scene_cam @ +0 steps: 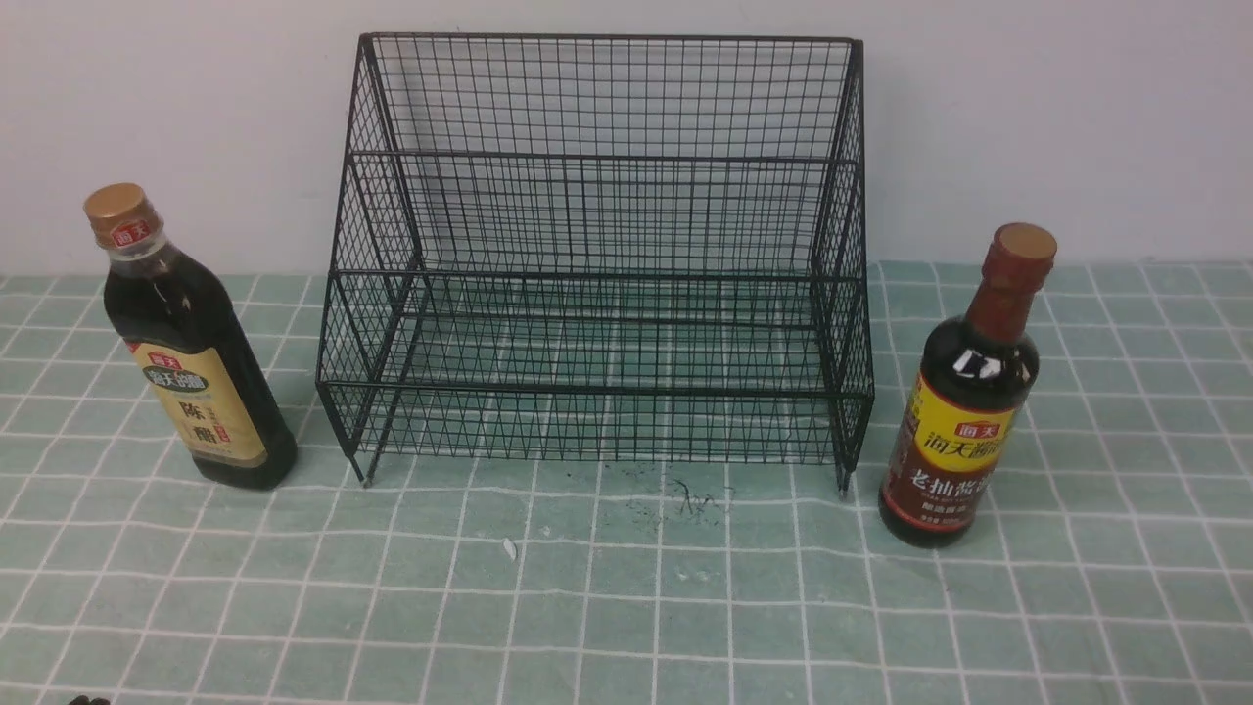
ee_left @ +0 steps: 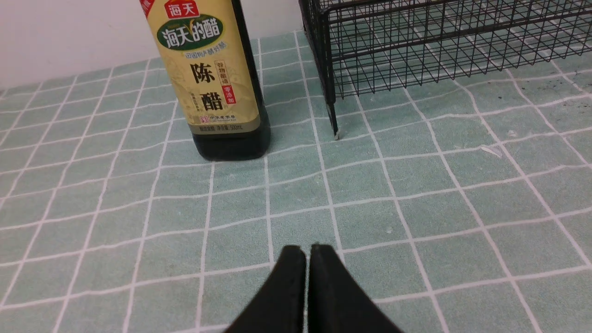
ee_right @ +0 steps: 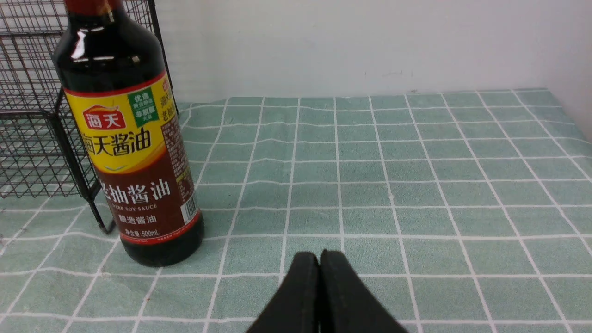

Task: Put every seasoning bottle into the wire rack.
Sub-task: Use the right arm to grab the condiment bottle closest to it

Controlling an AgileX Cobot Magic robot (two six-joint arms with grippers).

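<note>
Two dark bottles, both standing upright on the counter [scene_cam: 607,607], one on each side of the wire rack [scene_cam: 597,392]

Vinegar bottle [scene_cam: 196,372], gold cap and beige label: off the rack's left side, a little apart from it. Soy sauce bottle [scene_cam: 959,392], red-brown neck, yellow-and-maroon label: just beside the rack's right side, set slightly nearer the robot than the rack's front

Left jaws closed together [ee_left: 307,259], nothing between them; vinegar bottle lies ahead of them across bare counter, well apart. Right jaws also closed [ee_right: 321,263], empty; soy sauce bottle ahead and off to the robot's left of where they point

Long axis of each bottle runs straight up from the counter, so a level approach with the jaws spread across the body looks right. Nearer arm, by my reading: left for the vinegar, right for the soy sauce. Both sets of jaws would need to part before reaching

Rack: black mesh, tall back, sloped sides, open front with a low mesh lip, short legs. No bottle inside it; task looks unstarted

Likely care points: lift each bottle clear of the front lip, then bring it inward over the rack; soy sauce sits close to the side mesh, so a wide jaw could snag there
</note>
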